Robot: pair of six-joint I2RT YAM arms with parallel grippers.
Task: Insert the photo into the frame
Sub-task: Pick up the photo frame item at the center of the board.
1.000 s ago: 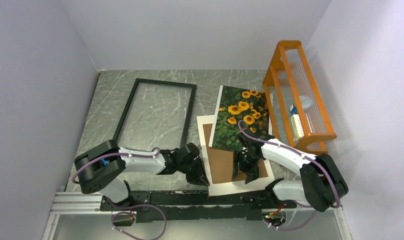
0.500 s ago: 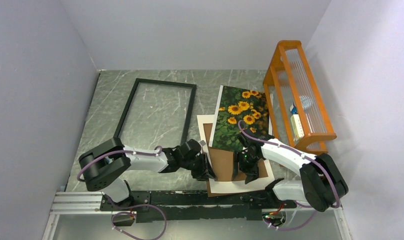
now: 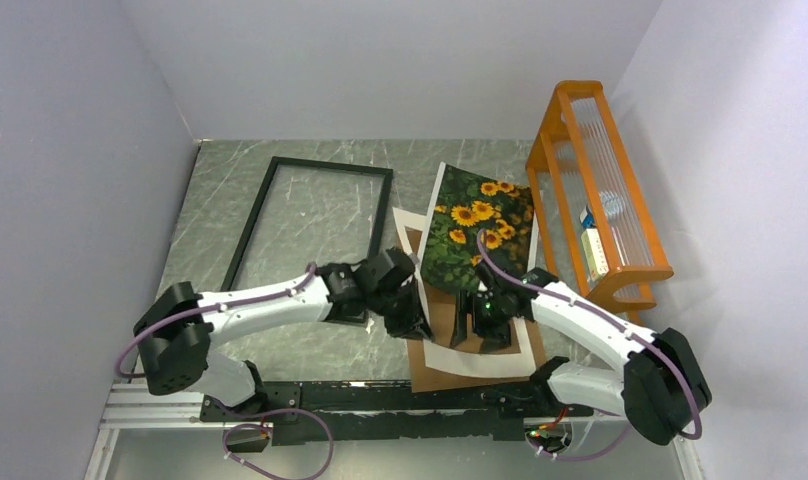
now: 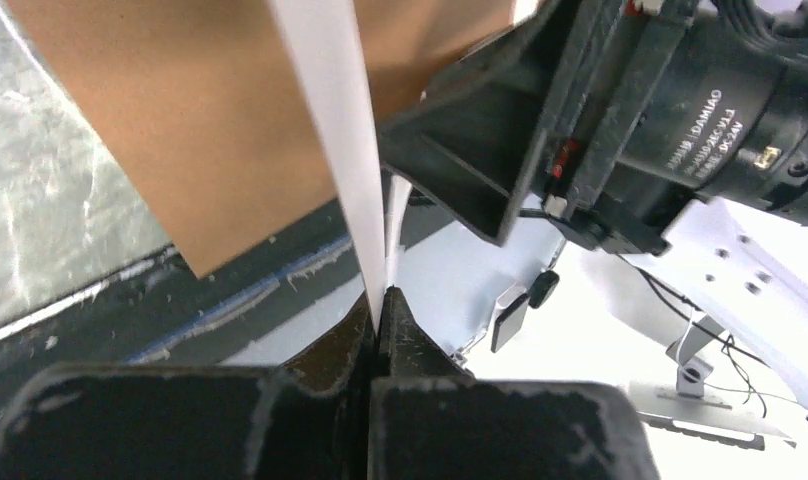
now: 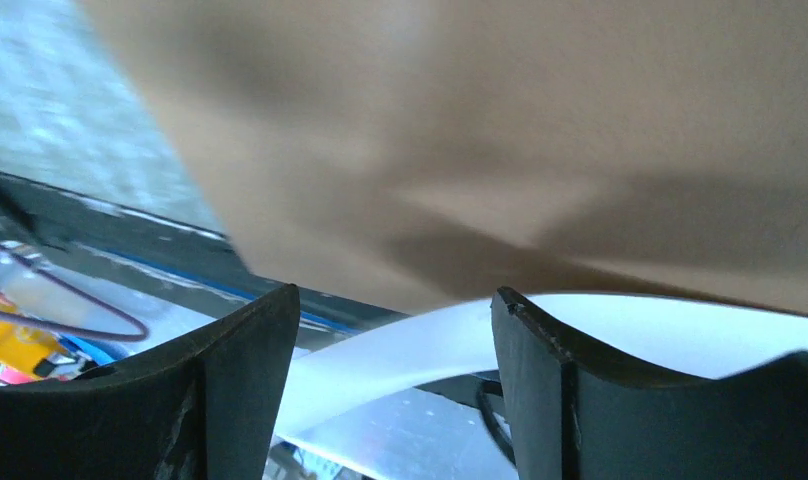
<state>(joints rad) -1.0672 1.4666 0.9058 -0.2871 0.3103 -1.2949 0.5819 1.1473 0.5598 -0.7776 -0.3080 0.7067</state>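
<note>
The sunflower photo lies tilted on the stack, its near end over the white mat sheet and brown backing board. The black frame lies flat to the left, with nothing inside it. My left gripper is shut on the mat's left edge, which is raised; the wrist view shows the white edge pinched at the fingertips. My right gripper is open over the mat's near part; in its wrist view the white sheet curves between the fingers above the brown board.
The orange wooden rack stands at the right, close to the photo's right edge. The arms' black mounting rail runs along the near table edge. Grey walls close in on the left, back and right.
My left gripper moved right, shut on the mat's left edge and raised it. The mat, board and photo have shifted and tilted. The right gripper moved slightly up and left.
</note>
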